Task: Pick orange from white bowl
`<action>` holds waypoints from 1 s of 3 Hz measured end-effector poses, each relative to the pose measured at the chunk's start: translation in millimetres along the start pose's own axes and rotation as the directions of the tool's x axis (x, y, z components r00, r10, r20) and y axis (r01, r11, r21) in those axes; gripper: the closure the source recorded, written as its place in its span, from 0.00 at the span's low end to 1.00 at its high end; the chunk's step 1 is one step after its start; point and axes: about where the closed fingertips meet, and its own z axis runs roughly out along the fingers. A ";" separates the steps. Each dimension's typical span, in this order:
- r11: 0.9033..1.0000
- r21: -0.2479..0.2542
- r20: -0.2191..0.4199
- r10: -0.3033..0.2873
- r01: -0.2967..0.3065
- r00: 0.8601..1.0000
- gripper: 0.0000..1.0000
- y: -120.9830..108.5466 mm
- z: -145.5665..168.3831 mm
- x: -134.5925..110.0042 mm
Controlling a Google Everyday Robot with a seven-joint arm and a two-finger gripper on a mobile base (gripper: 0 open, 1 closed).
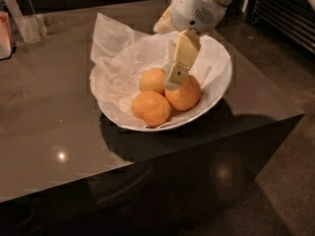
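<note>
The white bowl (219,68) sits on the dark table, lined with crumpled white paper (115,48). Three round fruits lie in it. The orange (187,96) is the deepest-coloured one, at the right of the group. A smaller yellower fruit (151,80) lies behind it to the left, and a paler orange fruit (150,108) lies at the front. My gripper (173,80) hangs down from the white arm (197,9) inside the bowl's rim. Its cream tip is just over the orange's upper left side and hides part of it.
The dark glossy table (49,132) ends close to the bowl at the front and right. A clear plastic container (29,26) and a pinkish object (5,33) stand at the back left. A dark slatted panel (290,14) is at the far right.
</note>
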 end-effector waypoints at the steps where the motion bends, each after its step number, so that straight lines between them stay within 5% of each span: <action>1: 0.999 0.036 0.003 0.002 -0.002 1.000 0.00 3.9 -3.7 -1.1; 3: 0.989 0.089 0.040 0.116 -0.119 0.992 0.00 17.2 17.3 29.2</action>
